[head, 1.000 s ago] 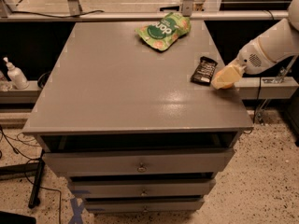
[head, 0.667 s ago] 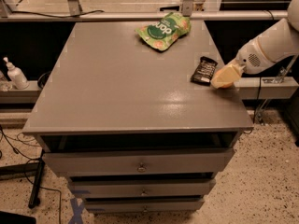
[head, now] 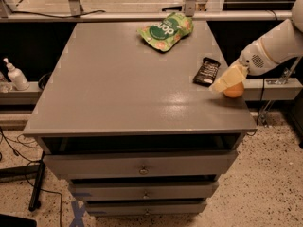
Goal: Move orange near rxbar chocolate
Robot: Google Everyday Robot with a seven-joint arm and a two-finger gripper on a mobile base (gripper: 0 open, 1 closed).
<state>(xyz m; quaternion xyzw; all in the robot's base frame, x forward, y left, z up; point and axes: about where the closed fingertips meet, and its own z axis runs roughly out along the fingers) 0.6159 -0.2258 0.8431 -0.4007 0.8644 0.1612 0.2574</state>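
Note:
The orange [head: 235, 91] rests at the right edge of the grey table top [head: 123, 89]. Its upper left part is covered by my gripper [head: 228, 78], which reaches in from the right on a white arm [head: 274, 46]. The rxbar chocolate [head: 207, 71], a flat dark bar with pale lettering, lies on the table just left of the gripper and the orange, about one bar width away.
A green snack pouch [head: 166, 30] lies at the table's far middle. Drawers [head: 142, 167] sit under the table top. A white pump bottle [head: 15, 75] stands on a low shelf to the left. A metal rail [head: 142, 16] runs behind the table.
The orange now shows below the gripper's pale tip, where before it was mostly covered. The arm, bar and pouch stay where they were.

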